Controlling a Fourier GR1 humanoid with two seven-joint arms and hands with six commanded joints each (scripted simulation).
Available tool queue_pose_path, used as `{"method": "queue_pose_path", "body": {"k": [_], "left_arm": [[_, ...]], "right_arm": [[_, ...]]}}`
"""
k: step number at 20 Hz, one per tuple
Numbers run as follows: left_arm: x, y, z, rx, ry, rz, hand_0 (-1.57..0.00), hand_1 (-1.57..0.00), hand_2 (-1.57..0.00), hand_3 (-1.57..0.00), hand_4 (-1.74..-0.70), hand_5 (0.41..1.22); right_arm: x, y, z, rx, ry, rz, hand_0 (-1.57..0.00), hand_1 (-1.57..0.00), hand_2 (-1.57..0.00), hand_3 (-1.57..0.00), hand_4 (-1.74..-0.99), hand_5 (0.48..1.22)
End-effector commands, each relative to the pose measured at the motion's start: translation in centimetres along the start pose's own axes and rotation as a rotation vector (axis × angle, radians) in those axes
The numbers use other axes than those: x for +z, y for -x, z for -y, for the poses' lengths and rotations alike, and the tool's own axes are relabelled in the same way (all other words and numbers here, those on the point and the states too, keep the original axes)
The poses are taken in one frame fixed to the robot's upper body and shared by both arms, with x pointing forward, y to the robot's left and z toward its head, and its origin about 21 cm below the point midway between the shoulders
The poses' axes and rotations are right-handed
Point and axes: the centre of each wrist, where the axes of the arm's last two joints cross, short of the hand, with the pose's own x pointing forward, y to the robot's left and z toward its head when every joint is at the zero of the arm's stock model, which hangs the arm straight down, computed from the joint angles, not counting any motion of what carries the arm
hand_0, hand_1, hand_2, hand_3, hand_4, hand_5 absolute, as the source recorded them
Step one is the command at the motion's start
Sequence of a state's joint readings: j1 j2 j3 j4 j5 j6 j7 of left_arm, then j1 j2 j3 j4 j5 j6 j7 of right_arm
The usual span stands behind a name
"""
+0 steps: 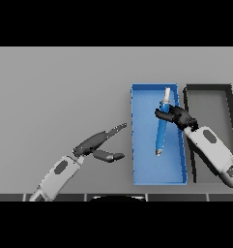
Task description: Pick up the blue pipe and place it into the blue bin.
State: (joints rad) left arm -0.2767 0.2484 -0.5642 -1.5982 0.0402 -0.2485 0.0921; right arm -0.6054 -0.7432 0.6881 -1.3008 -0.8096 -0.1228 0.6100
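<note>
The blue pipe, a slim blue rod with pale tips, lies lengthwise over the blue bin, its upper end tilted right. My right hand reaches in from the lower right over the bin's right wall, its dark fingers curled round the pipe's upper part. I cannot tell whether the pipe rests on the bin floor or hangs just above it. My left hand rests over the table left of the bin, fingers straight and pointing toward it, thumb spread, holding nothing.
A dark grey bin stands right of the blue bin, its walls nearly touching it; my right forearm crosses over it. Bare grey table stretches to the left and far side.
</note>
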Motion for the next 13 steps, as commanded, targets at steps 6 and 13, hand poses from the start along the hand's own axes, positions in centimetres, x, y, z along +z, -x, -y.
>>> {"method": "queue_pose_path", "body": {"k": [6, 13], "left_arm": [[0.17, -0.34, 0.16, 0.0, -0.002, 0.009, 0.0, 0.0, 0.0, 0.0, -0.83, 0.472], [-0.07, 0.19, -0.49, -0.007, -0.009, -0.003, 0.0, 0.0, 0.0, 0.0, -0.83, 0.474]], "right_arm": [[-0.15, 0.17, -0.32, 0.024, 0.023, -0.005, -0.04, -0.03, -0.03, -0.02, -1.182, 0.795], [0.22, -0.24, -0.44, 0.05, 0.014, 0.008, -0.02, -0.01, -0.01, -0.01, -1.186, 0.769]]}}
